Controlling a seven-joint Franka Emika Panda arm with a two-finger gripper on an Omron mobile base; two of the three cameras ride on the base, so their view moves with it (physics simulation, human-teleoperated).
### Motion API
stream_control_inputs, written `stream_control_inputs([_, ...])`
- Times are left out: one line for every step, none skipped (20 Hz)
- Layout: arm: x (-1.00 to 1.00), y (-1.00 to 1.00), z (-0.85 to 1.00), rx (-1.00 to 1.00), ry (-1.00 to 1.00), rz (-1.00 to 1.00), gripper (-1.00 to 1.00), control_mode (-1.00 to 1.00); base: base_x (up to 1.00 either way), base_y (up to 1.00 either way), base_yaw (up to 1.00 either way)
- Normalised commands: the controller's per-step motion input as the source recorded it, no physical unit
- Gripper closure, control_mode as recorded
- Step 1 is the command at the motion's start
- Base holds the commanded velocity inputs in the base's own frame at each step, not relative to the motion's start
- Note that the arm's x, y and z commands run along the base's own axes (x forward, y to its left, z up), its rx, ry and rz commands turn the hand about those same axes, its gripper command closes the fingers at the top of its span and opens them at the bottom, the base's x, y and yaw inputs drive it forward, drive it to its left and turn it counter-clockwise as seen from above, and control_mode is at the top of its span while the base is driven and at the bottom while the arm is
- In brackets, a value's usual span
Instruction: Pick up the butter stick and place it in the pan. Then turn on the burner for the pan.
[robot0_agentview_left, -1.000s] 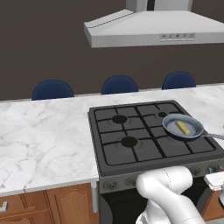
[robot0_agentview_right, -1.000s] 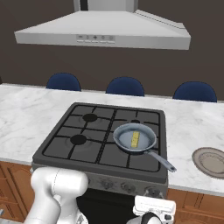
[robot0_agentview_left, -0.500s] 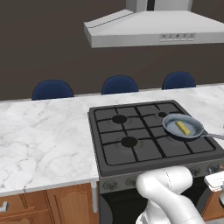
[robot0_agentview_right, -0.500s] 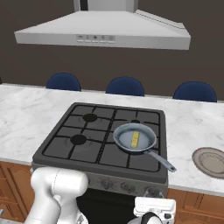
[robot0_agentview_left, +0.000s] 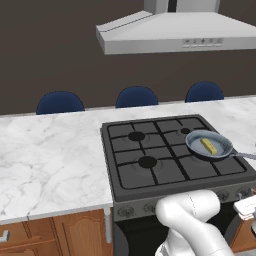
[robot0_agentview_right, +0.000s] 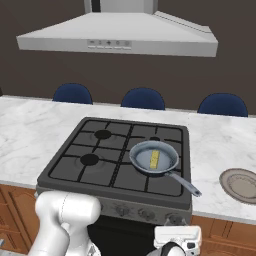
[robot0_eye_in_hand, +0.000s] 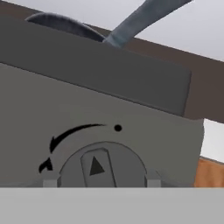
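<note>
Right, I'm looking at the stove (robot0_agentview_right: 115, 165) from both base cameras, and everything here is placed against it. The pan (robot0_agentview_right: 154, 157) is sitting on its front right burner grate, with the handle (robot0_agentview_right: 184, 183) pointing out toward the front right corner. The butter (robot0_agentview_right: 154, 159) is lying flat inside the pan, near the middle; from the left camera I'm seeing the same butter (robot0_agentview_left: 208, 146) in the same pan (robot0_agentview_left: 209, 144).

My hand camera is pointing straight at the stove's front panel, very close in. A round knob (robot0_eye_in_hand: 102, 168) is sitting low in that picture, its pointer mark aimed up and to the left of a small dot (robot0_eye_in_hand: 117, 128) on the panel, with a curved arrow (robot0_eye_in_hand: 65, 138) running to the left of it. Above the panel's top edge I'm seeing the pan's rim and its handle reaching out overhead.

I'm not getting a clear look at the gripper's fingers, so I cannot tell how wide they are standing or whether they are touching the knob.

To the right of the stove, a plate (robot0_agentview_right: 241, 184) is resting on the counter (robot0_agentview_right: 30, 130).
</note>
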Motion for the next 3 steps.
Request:
stream_control_inputs([0.01, 0.00, 0.00, -0.15, 0.01, 0.02, 1.00, -1.00, 0.00, 0.00, 0.00])
stream_control_inputs([0.00, 0.00, 0.00, -0.15, 0.00, 0.02, 1.00, -1.00, 0.00, 0.00, 0.00])
stream_control_inputs([0.00, 0.00, 0.00, -0.15, 0.00, 0.02, 1.00, -1.00, 0.00, 0.00, 0.00])
